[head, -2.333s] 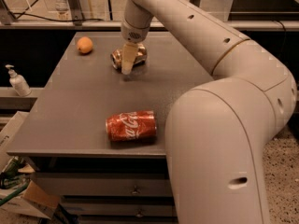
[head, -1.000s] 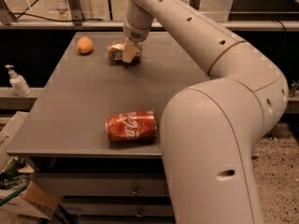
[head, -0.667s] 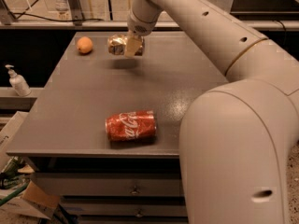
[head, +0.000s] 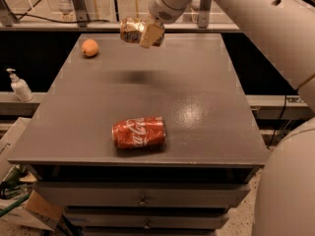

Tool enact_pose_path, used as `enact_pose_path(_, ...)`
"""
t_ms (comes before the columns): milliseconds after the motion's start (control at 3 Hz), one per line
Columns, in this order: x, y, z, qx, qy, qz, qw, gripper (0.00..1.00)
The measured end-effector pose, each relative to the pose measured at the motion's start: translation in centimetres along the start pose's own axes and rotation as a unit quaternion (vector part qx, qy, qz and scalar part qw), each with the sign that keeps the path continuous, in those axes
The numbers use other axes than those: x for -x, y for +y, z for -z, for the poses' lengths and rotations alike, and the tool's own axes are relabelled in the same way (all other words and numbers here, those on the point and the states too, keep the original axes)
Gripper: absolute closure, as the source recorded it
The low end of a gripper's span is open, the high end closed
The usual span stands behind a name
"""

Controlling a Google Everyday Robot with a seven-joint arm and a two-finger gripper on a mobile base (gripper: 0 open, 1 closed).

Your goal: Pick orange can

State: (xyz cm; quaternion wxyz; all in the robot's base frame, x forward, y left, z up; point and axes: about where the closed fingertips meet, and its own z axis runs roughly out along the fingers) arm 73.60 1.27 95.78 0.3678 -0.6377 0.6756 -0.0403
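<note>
The arm (head: pixel 256 28) reaches in from 2 o'clock, bending down over the 12 o'clock edge of the grey tabletop (head: pixel 206 87). A red can (head: pixel 139 132) lies on its side at 6 o'clock. The hand (head: pixel 143 33) clamps the orange can (head: pixel 129 30), shiny gold-silver and dented, held sideways clear above the surface. An orange (head: pixel 90 47) sits at 10 o'clock.

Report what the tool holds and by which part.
The tool holds the orange can by the end nearest the arm, in the air above the table's far side.
</note>
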Motion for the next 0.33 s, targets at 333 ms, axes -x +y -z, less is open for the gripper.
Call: enact_pose_path(333,0.00,0.00,-0.01,0.000,0.000,0.000,1.0000,1.00)
